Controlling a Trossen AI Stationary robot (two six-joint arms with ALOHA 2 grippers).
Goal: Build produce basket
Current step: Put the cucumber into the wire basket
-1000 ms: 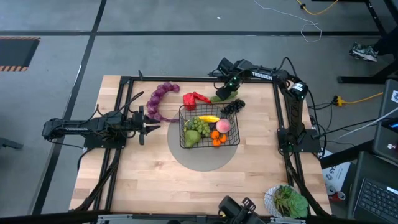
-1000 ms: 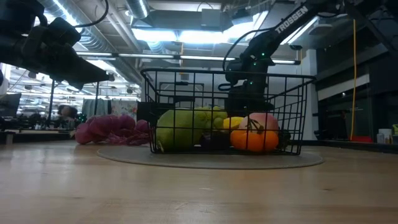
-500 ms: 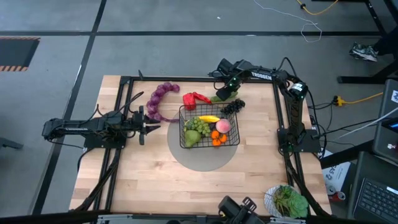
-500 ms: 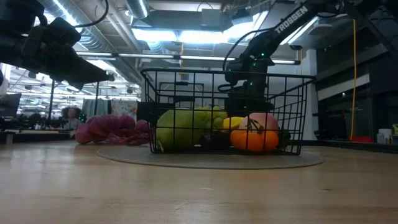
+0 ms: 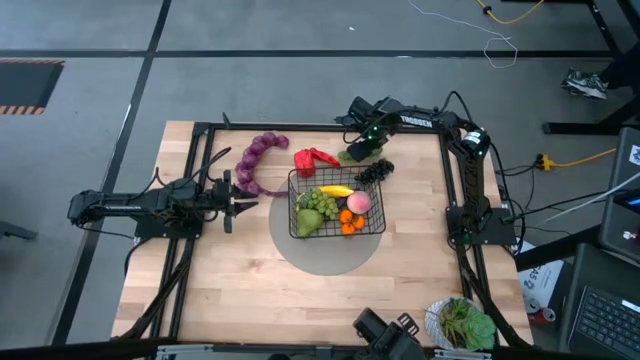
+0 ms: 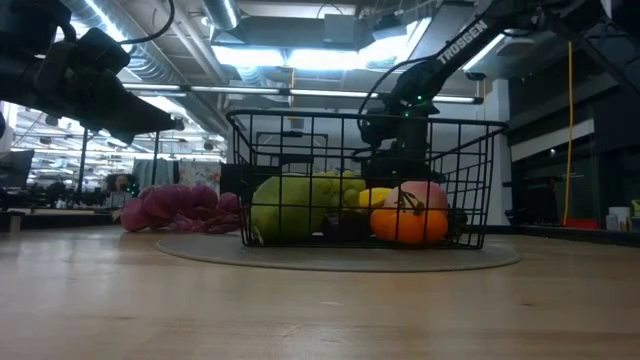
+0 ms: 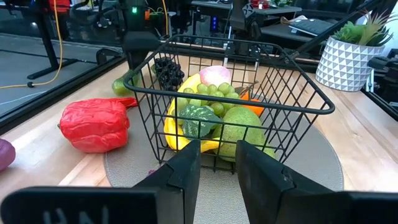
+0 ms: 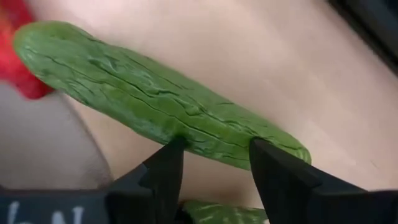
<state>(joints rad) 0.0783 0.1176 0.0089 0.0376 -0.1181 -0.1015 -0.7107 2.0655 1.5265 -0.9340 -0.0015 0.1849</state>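
1. We see the right tool (image 8: 211, 180) low over the far side of the worktop (image 5: 250, 290), its two fingers parted just over the cucumber near one end.
2. In the high view the cucumber (image 5: 352, 154) lies just beyond the basket (image 5: 300, 228), beside the red pepper (image 5: 314, 158) and the dark grapes (image 5: 375, 170).
3. The basket stands on a round grey mat (image 5: 318, 255) mid-worktop, holding a banana (image 5: 336, 190), green grapes (image 5: 322, 202), a pear (image 5: 306, 222), a peach (image 5: 359, 202) and oranges (image 5: 350, 222).
4. The purple grape string (image 5: 255, 160) curls on the wood left of the pepper.
5. Our left tool (image 7: 217, 168) waits left of the basket, fingers slightly apart, holding nothing.
6. A white bowl of greens (image 5: 462, 325) sits at the near right corner.
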